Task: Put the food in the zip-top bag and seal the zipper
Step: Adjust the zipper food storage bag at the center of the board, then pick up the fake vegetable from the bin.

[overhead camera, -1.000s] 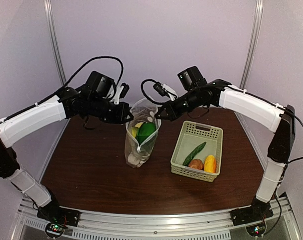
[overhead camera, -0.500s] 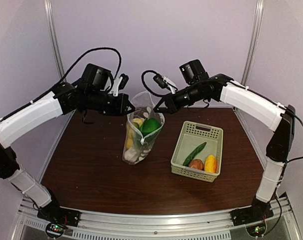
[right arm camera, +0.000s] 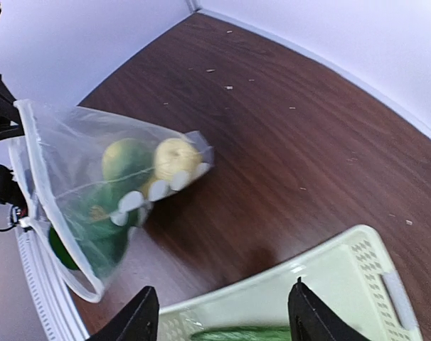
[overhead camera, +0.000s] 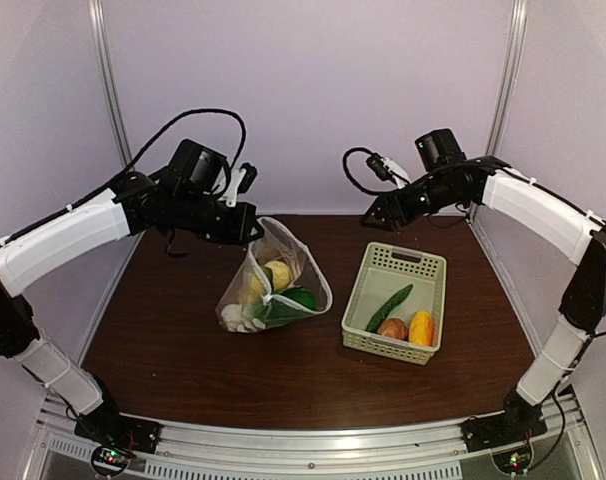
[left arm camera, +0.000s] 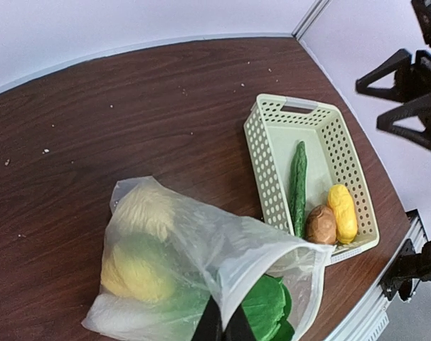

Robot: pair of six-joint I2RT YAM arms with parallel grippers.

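The zip-top bag [overhead camera: 268, 290] hangs from my left gripper, holding yellow lemons [overhead camera: 277, 275] and a smooth green vegetable [overhead camera: 299, 298]. My left gripper [overhead camera: 253, 232] is shut on the bag's upper mouth edge; in the left wrist view its fingers [left arm camera: 225, 316] pinch the plastic. The zipper [right arm camera: 30, 177] runs along the mouth, which gapes unsealed. My right gripper [overhead camera: 376, 218] hangs open and empty above the basket's far side, clear of the bag [right arm camera: 94, 192]. A green cucumber [overhead camera: 388, 307], a brown round piece [overhead camera: 392, 328] and an orange-yellow piece [overhead camera: 421, 327] lie in the basket.
The pale green lattice basket [overhead camera: 426, 263] stands right of the bag, its far side below my right gripper [right arm camera: 221, 285]. Brown tabletop [overhead camera: 183, 360] surrounds both. A wall rises behind the table, and a metal rail [overhead camera: 313, 440] runs along the near edge.
My right gripper let go of the bag's mouth, opened and swung right over the basket. The bag swung from upright to hanging tilted, still held by my left gripper.
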